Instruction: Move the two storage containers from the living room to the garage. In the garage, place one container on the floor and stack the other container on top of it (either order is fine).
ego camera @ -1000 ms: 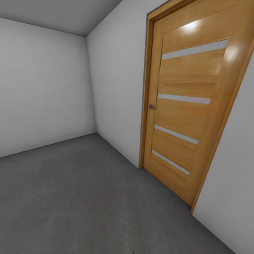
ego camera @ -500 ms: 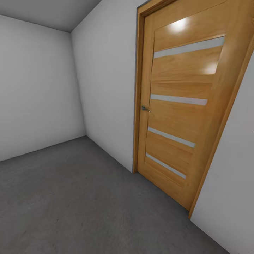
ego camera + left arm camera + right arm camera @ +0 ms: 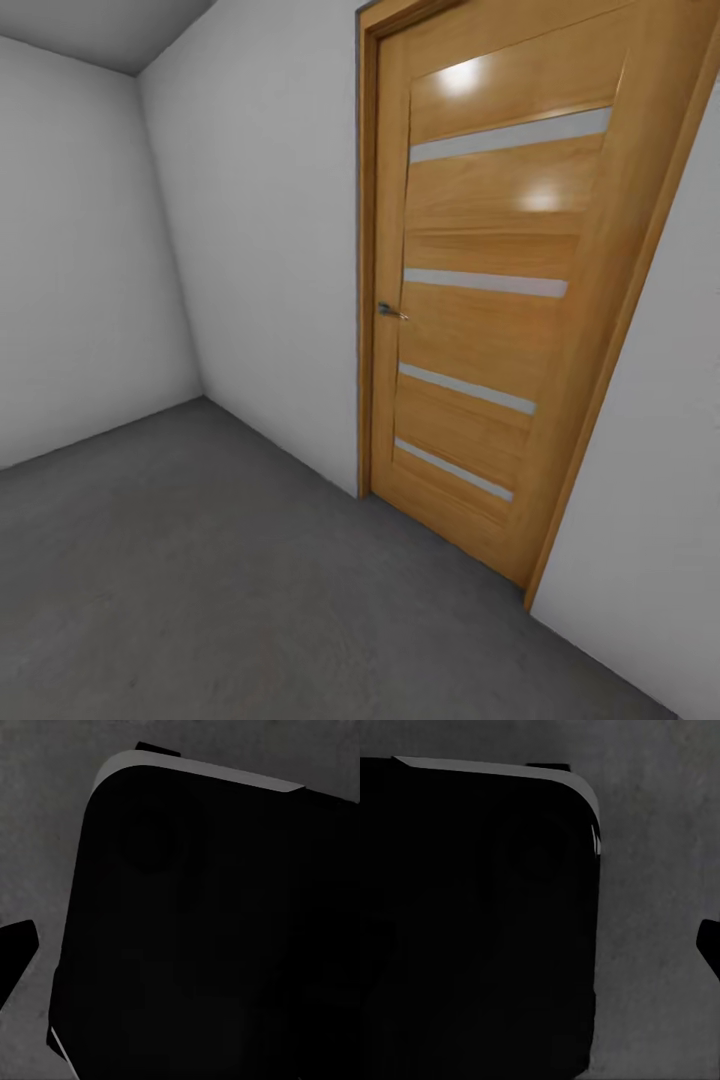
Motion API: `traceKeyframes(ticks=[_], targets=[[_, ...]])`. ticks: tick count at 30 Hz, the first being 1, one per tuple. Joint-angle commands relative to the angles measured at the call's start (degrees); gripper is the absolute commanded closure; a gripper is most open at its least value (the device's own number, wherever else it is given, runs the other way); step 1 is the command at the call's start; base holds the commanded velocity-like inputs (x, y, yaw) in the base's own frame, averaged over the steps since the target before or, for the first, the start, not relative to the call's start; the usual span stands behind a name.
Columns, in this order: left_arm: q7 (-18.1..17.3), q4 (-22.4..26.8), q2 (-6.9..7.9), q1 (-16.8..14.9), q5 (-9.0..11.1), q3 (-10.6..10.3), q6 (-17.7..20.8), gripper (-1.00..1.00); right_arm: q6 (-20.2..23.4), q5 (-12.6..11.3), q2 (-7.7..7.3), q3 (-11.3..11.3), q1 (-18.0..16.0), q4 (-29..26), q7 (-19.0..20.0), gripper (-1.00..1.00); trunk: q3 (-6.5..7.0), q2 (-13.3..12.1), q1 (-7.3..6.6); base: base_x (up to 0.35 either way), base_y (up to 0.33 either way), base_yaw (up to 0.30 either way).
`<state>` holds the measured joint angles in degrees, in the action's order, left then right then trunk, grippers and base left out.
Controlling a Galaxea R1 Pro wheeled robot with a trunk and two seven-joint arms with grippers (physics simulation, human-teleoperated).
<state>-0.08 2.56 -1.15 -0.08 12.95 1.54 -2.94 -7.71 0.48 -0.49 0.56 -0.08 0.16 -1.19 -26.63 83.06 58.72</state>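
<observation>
The two storage containers are out of view, and so is the living room. I face a corner of the garage with plain white-grey walls and a dark grey concrete floor (image 3: 200, 580). In the left wrist view, one dark fingertip (image 3: 16, 945) of my left gripper hangs over the floor beside my black base (image 3: 210, 930). The right wrist view has a dark fingertip (image 3: 711, 945) of my right gripper at the picture's edge, next to the same black base (image 3: 472, 915). With a single finger of each gripper in sight, I cannot tell how the jaws stand.
A shut wooden door (image 3: 490, 300) with horizontal pale slats and a metal handle (image 3: 390, 311) stands in the right wall. White walls (image 3: 260, 250) meet in a corner at the far left. Bare concrete stretches ahead and to the left.
The whole head picture has slid left, so the camera has turned right and come nearer the door. Nothing in the room itself has moved.
</observation>
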Motion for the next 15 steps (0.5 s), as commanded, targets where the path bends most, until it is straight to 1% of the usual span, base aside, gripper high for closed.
traceKeyframes(ticks=[1, 15], targets=[[-0.01, -0.01, -0.02, -0.01, 0.23, 0.13, -0.14, -1.0, -0.2, 0.05, 0.01, 0.06, -0.01, 0.02, -0.12, -1.0, -0.04, 0.02, 0.01, 0.115, 0.335, -0.285], [-0.01, -0.01, 0.01, -0.01, 0.23, 0.05, -0.09, -1.0, -0.2, 0.05, 0.13, 0.06, -0.01, 0.02, -0.12, -1.0, -0.04, 0.02, 0.01, 0.109, 0.337, -0.285]])
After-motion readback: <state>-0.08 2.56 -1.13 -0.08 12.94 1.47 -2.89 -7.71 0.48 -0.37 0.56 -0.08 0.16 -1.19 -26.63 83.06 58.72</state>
